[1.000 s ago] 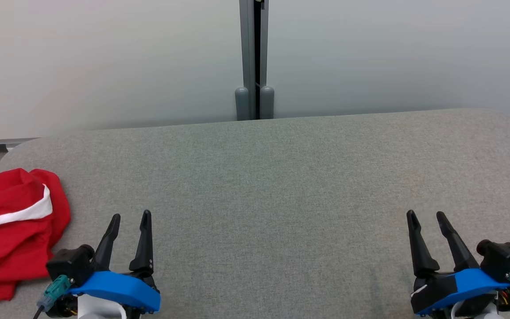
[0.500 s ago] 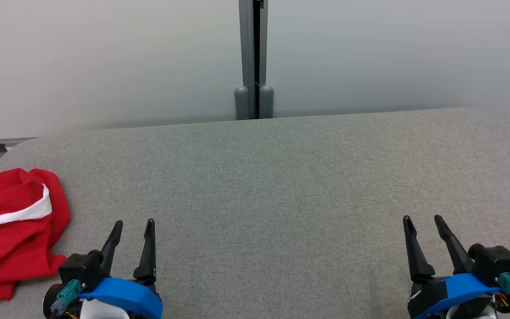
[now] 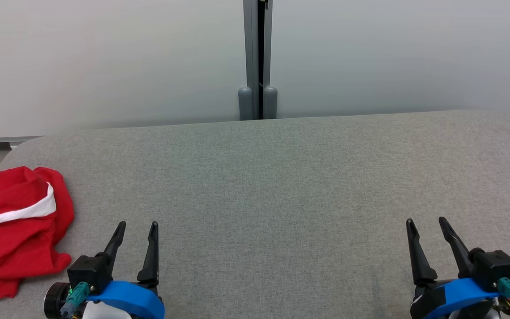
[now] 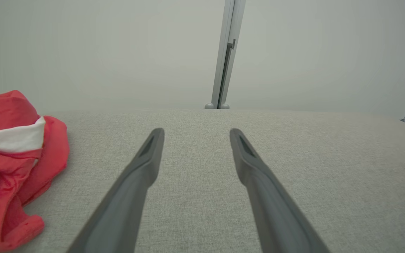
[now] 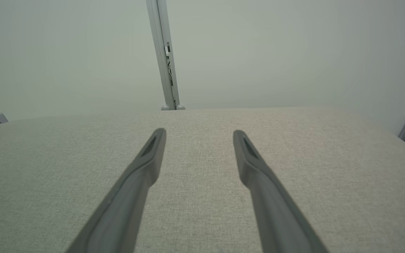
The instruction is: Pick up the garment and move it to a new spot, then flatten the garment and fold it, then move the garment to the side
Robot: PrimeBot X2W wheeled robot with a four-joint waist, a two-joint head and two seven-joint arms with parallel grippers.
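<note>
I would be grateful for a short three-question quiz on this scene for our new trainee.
1. Multiple choice: which is nearer the red garment? A, the left claw; B, the right claw.
2. True or false: the left claw is shut on the garment.
3. Fill in: the garment lies crumpled near the table's ____ edge.

Key: 1. A. 2. False; both claws are open, holding nothing, and clear of the garment. 3. Left.
</note>
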